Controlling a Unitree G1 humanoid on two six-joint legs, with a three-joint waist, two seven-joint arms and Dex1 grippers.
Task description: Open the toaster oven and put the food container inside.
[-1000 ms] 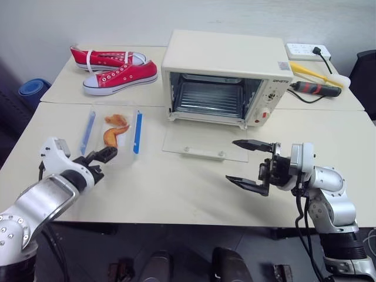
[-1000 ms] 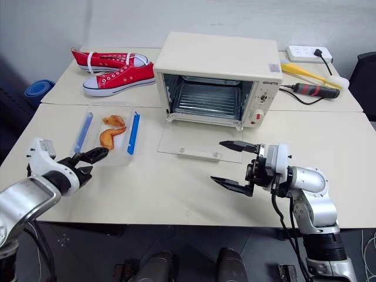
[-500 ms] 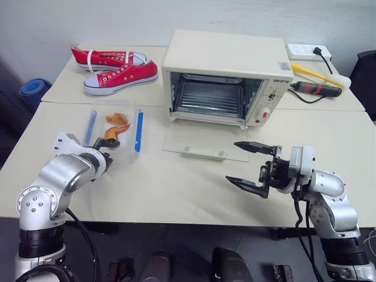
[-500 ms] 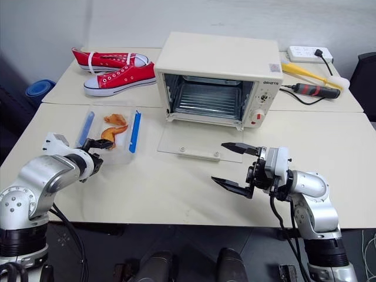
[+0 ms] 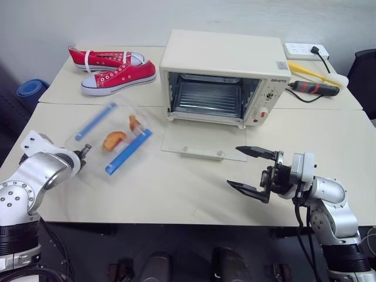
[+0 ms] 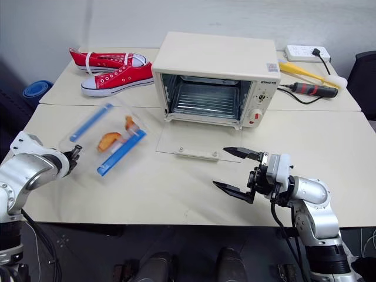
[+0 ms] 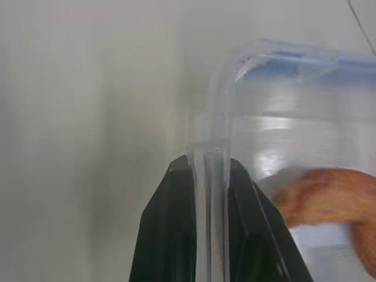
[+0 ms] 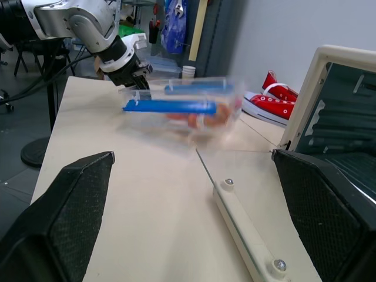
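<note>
1. The food container (image 5: 113, 136) — a clear plastic box with two blue side clips and orange-brown pieces inside — sits skewed at the left of the near table (image 5: 176, 188), with its right end angled away from the near edge.
2. In the right wrist view it looks raised off the tabletop and roughly level, though I can't tell for certain whether any corner touches the surface.
3. The left gripper (image 5: 86, 150) has its two black fingers pressed together on the container's near-left rim; the left wrist view shows the clear plastic wall pinched between them.
4. The toaster oven (image 5: 226, 76) stands at the far middle of the table, cream-white, knobs and a red button on its right side.
5. Its glass door (image 5: 205, 144) lies folded down flat toward the near side, and the wire rack shows inside the open cavity.
6. The container is well to the left of the oven and apart from the door.
7. The right gripper (image 5: 251, 172) hangs near the table's near edge, right of centre, fingers spread wide with nothing between them — pointing left toward the container.
8. A pair of red sneakers (image 5: 111, 67) rests at the far left, and a white power strip (image 5: 305, 50) at the far right.
</note>
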